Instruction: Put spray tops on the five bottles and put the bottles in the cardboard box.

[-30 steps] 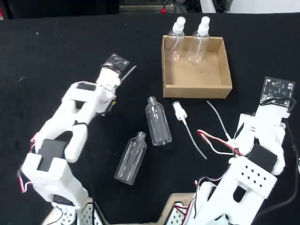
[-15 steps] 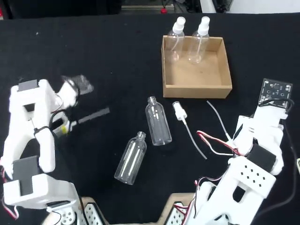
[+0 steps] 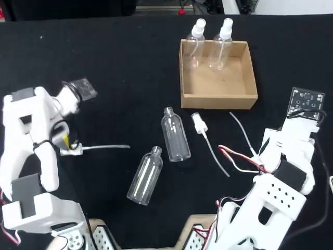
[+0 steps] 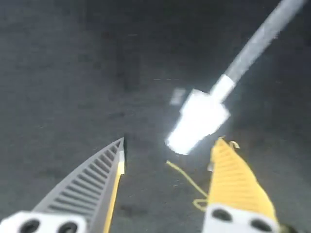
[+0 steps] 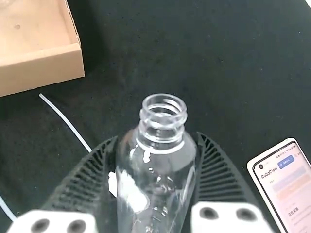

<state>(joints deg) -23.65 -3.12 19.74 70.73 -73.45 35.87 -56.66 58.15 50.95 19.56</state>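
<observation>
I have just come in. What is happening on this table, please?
Two arms are fitting spray tops to bottles. The right gripper holds an uncapped bottle. The left gripper is open, a spray top lying just ahead of it. Two capped bottles stand in the cardboard box; two uncapped bottles and another spray top lie on the table.

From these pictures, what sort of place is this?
Likely a robotics lab bench: two white arms at a black-covered table, the right gripper holding a clear bottle, and a cardboard box.
</observation>
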